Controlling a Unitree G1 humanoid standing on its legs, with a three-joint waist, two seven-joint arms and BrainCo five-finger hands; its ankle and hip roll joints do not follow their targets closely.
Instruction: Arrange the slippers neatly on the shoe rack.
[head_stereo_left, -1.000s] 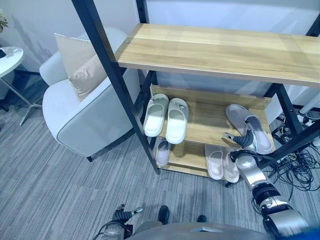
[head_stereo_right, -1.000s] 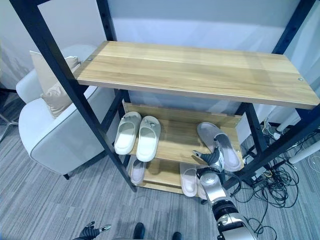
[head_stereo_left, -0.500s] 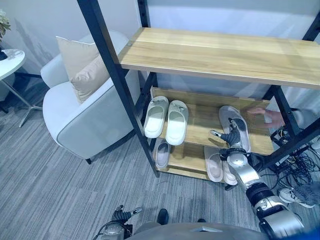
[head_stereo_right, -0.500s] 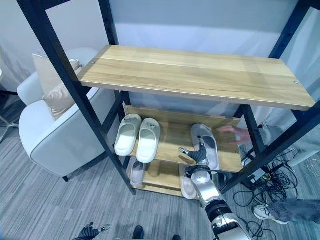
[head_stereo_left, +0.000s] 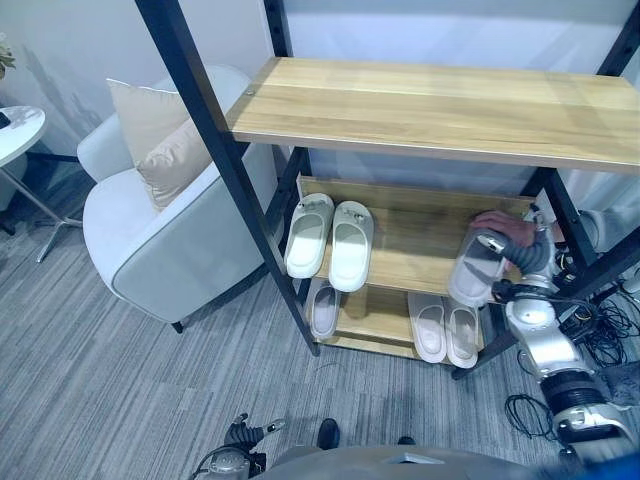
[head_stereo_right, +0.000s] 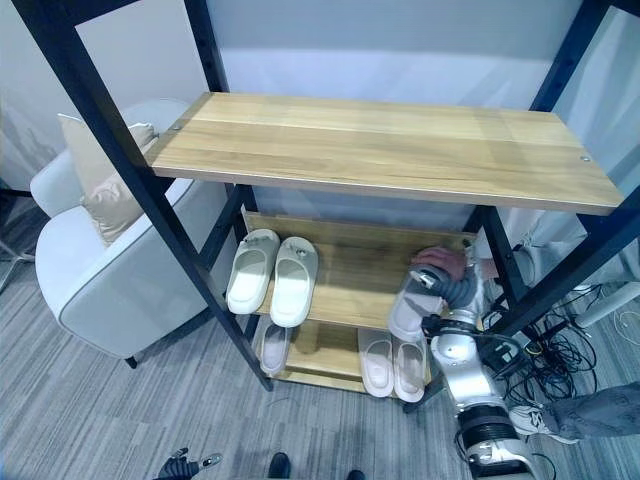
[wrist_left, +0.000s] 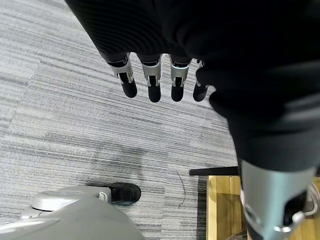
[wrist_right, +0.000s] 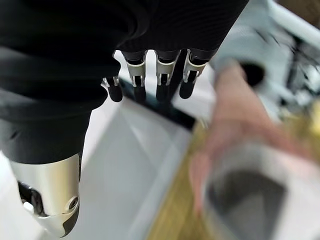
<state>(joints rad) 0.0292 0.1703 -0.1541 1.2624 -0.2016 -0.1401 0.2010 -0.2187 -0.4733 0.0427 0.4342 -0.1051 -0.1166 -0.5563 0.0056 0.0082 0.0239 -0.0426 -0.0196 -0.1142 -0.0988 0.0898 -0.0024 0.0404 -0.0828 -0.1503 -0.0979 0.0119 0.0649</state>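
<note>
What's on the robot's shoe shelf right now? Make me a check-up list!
Surface: wooden shoe rack with a black frame; top shelf bare.
Job's things: pale slipper pair side by side on the middle shelf's left; grey slipper at its right, tilted, gripped by a person's hand; single slipper and another pair on the bottom shelf.
Clutter: nothing seen.
Hands: right hand open beside the grey slipper, holding nothing; left hand open over the carpet.
Cables: black tangle on the floor right of the rack.
Surroundings: white armchair with a beige cushion; grey carpet.
</note>
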